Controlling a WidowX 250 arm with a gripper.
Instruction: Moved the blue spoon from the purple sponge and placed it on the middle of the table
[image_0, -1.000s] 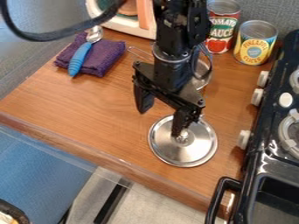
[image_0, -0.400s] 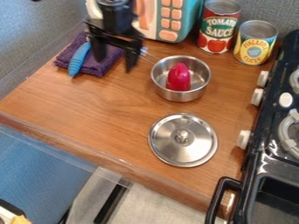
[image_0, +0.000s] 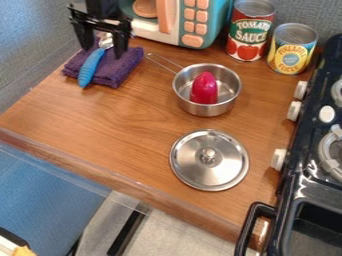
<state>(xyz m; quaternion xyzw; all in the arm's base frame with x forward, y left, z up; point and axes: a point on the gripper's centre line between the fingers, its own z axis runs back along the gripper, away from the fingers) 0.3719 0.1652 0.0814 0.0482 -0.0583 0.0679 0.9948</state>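
In the upper left of the frame, the claw (image_0: 103, 52) hangs with fingers parted about the metal end of the blue-handled spoon (image_0: 90, 68), presumably lined up to pinch it where the folded purple cloth (image_0: 124, 65) props it above the wooden table (image_0: 123, 112).

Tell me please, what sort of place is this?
Probably a toy kitchen setup: a black toy stove with white knobs, a small shiny metal saucepan and a teal-and-white toy microwave show it.
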